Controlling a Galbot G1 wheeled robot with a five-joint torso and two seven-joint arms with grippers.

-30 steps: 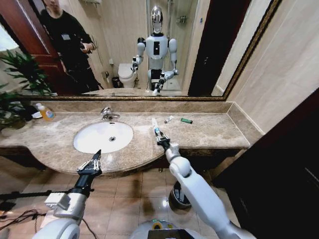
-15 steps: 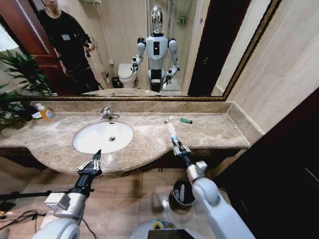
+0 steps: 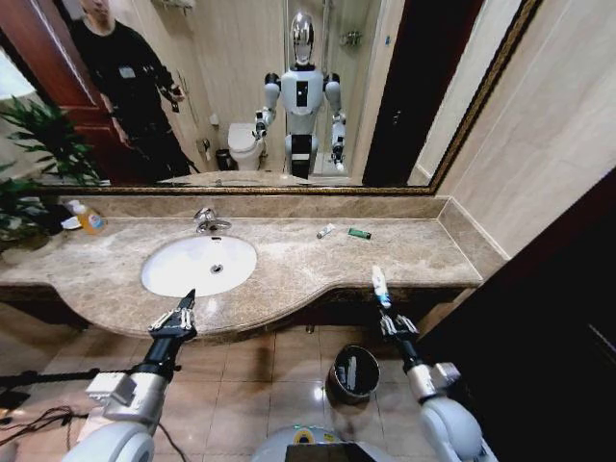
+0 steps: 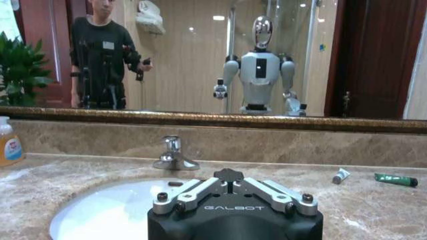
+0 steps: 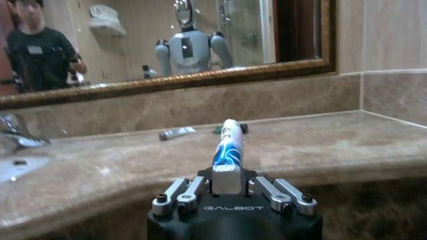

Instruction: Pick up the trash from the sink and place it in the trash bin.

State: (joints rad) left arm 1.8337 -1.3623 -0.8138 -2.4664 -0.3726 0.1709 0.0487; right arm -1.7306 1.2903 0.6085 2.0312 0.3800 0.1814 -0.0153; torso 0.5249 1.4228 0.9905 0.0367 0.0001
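My right gripper [image 3: 389, 310] is shut on a white tube with blue marks [image 3: 379, 285], one piece of the trash, held pointing forward at the counter's front edge. In the right wrist view the tube [image 5: 229, 144] points forward from the right gripper [image 5: 227, 176]. The dark round trash bin [image 3: 351, 373] stands on the floor below, slightly left of that gripper. A small white tube [image 3: 326, 231] and a green packet [image 3: 359, 233] lie on the countertop near the mirror. The white oval sink [image 3: 199, 265] is to the left. My left gripper [image 3: 188, 298] is shut and hovers at the counter edge before the sink.
A chrome faucet [image 3: 207, 220] stands behind the basin and an orange soap bottle [image 3: 89, 218] at the far left. The marble countertop [image 3: 423, 255] ends at a tiled wall on the right. A dark cabinet [image 3: 539, 327] is close beside my right arm. Tiled floor surrounds the bin.
My right arm has carried the tube off the countertop, rightward and back over the front edge, lowering toward the bin. The left arm has not moved.
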